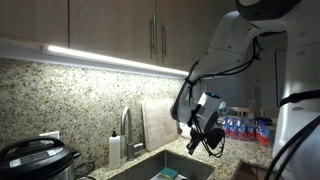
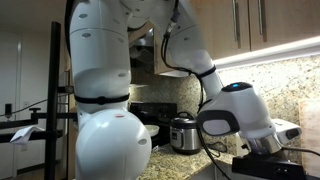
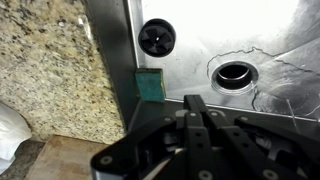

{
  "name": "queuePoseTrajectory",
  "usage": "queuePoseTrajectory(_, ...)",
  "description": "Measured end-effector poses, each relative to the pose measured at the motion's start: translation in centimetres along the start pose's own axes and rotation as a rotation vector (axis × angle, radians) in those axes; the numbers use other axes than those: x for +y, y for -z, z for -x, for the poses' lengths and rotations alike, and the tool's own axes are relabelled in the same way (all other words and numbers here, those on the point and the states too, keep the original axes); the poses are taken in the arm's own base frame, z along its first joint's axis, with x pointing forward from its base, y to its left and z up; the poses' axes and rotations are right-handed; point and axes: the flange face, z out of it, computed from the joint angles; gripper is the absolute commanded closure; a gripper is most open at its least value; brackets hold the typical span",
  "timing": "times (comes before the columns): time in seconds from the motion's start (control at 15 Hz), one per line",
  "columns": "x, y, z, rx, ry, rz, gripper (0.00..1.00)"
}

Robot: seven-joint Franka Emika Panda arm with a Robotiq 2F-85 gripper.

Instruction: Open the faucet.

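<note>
The faucet [image 1: 126, 124] is a slim steel tap with an arched spout, standing at the back of the sink [image 1: 196, 161] in an exterior view. My gripper [image 1: 211, 138] hangs above the sink's right part, well to the right of the faucet and apart from it. In the wrist view the gripper [image 3: 195, 102] has its fingers pressed together and holds nothing. It points down into the steel sink basin [image 3: 280, 40]. The faucet is out of the wrist view and hidden in the exterior view filled by the robot body.
A white soap bottle [image 1: 115, 150] stands left of the faucet, a cutting board [image 1: 158, 122] leans behind it, and a rice cooker [image 1: 35, 160] sits far left. Water bottles [image 1: 240, 128] stand at the right. The basin holds a drain [image 3: 235, 73], a black round stopper [image 3: 157, 37] and a green sponge [image 3: 150, 85].
</note>
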Motion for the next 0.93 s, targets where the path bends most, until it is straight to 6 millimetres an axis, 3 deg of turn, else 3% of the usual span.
queuePoseTrajectory(0.2,0.8,0.2,0.1,0.0,0.003,0.02,1.0)
queuePoseTrajectory(0.27,0.9,0.2,0.2,-0.001,0.004,0.023,0.74)
queuePoseTrajectory(0.33,1.1,0.2,0.2,-0.001,0.005,0.027,0.73)
queuePoseTrajectory(0.4,1.3,0.3,0.1,0.002,0.004,0.03,0.93)
queuePoseTrajectory(0.6,1.3,0.3,0.1,0.002,0.003,0.029,0.74)
queuePoseTrajectory(0.93,1.3,0.3,0.2,0.0,0.003,0.029,0.73)
